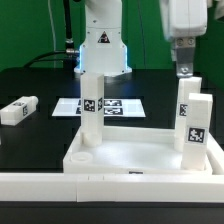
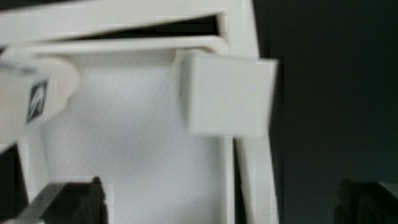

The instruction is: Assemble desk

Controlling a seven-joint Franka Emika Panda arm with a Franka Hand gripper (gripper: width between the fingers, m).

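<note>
The white desk slab [image 1: 135, 152] lies at the front with its rim up. Three square legs stand upright in its corner sockets: one [image 1: 92, 104] toward the exterior view's left and two [image 1: 186, 98] [image 1: 197, 126] at its right, each with a black-and-white tag. A fourth leg [image 1: 18, 110] lies loose on the black table at the exterior view's left. My gripper [image 1: 183, 66] hangs open just above and beside the nearer right leg and touches nothing. The wrist view looks down on that leg's top [image 2: 228, 94], the slab [image 2: 125, 140] and another leg [image 2: 32, 90], with my gripper [image 2: 222, 205] open and empty.
The marker board [image 1: 120, 105] lies flat behind the slab, by the robot's base [image 1: 100, 55]. A long white border rail [image 1: 110, 187] runs along the front edge of the table, right against the slab.
</note>
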